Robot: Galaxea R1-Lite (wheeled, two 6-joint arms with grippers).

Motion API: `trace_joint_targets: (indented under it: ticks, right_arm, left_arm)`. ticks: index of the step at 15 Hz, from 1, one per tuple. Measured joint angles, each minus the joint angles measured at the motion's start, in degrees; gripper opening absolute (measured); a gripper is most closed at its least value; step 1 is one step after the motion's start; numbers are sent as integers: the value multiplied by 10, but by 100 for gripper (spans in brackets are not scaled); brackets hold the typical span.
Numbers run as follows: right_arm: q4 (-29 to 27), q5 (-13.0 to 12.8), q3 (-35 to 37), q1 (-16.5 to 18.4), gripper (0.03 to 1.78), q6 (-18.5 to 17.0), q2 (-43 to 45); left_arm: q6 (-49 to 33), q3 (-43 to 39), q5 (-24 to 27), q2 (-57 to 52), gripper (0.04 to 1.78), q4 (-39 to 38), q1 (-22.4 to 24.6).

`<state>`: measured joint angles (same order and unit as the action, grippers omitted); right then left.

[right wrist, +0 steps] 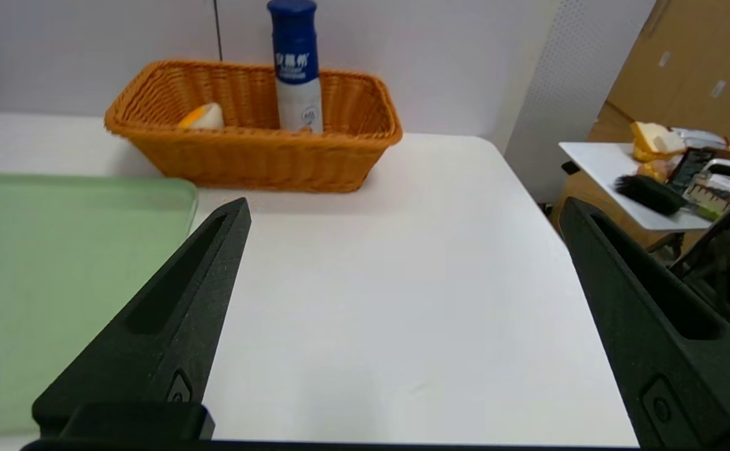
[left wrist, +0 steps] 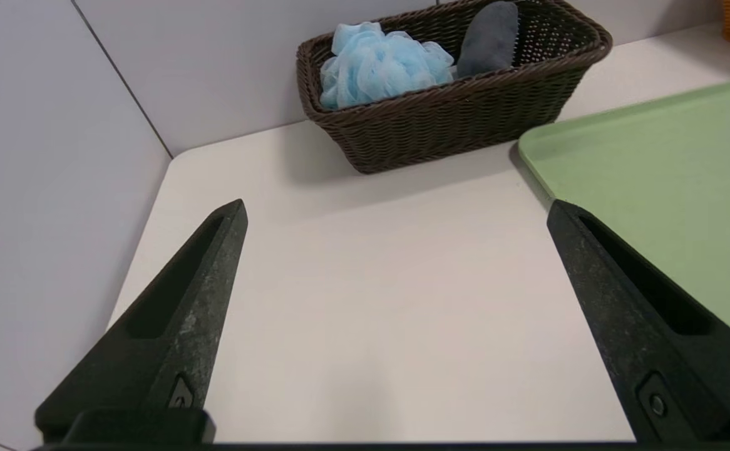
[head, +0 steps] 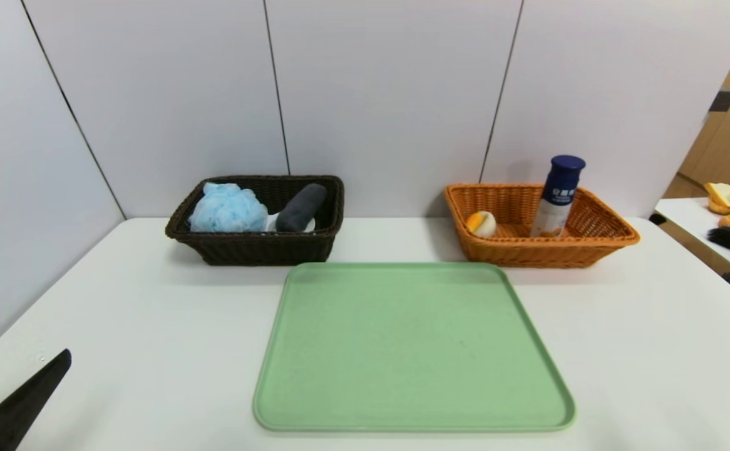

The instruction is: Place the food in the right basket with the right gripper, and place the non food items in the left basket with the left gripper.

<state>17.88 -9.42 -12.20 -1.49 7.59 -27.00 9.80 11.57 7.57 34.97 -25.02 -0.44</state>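
The dark brown left basket (head: 258, 247) (left wrist: 465, 119) holds a blue bath pouf (head: 227, 208) (left wrist: 380, 62) and a dark grey roll (head: 301, 207) (left wrist: 489, 37). The orange right basket (head: 546, 250) (right wrist: 258, 156) holds a white bottle with a blue cap (head: 559, 195) (right wrist: 296, 69) and a small orange-and-white food piece (head: 481, 223) (right wrist: 202, 116). The green tray (head: 412, 347) (left wrist: 665, 169) (right wrist: 58, 263) is empty. My left gripper (left wrist: 396, 210) is open and empty over the table at the near left; one finger (head: 20, 404) shows in the head view. My right gripper (right wrist: 406, 210) is open and empty over the near right table.
White wall panels stand behind the baskets. A side table (head: 690, 228) (right wrist: 615, 181) at the far right carries bread, a black brush and other clutter. The white table's right edge (right wrist: 553, 238) lies near my right gripper.
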Motion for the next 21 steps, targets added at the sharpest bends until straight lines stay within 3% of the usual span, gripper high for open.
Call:
trace_joint_targets:
  ticks: [2, 7, 11, 13, 16, 18, 21]
  right_arm:
    - [-57, 12, -1, 0, 170, 0, 46]
    - [-129, 21, 0, 0, 170, 0, 131]
    - [-130, 25, 9, 2, 170, 1, 153]
    - [-133, 41, 26, 5, 170, 4, 170]
    - [-170, 67, 55, 10, 170, 8, 223]
    - [-206, 74, 68, 12, 170, 9, 249]
    - [-210, 76, 85, 12, 170, 10, 265]
  left_arm:
    - [-2, -15, 5, -23, 169, -1, 0]
    - [-20, -59, 4, -82, 169, -1, 11]
    - [-44, -91, 14, -166, 169, 38, 25]
    - [-46, -92, 13, -208, 169, 90, 21]
    - [-43, -90, 12, -235, 169, 93, 19]
    - [-42, -79, 10, -242, 169, 85, 18]
    - [-42, -52, -6, -247, 169, 89, 18]
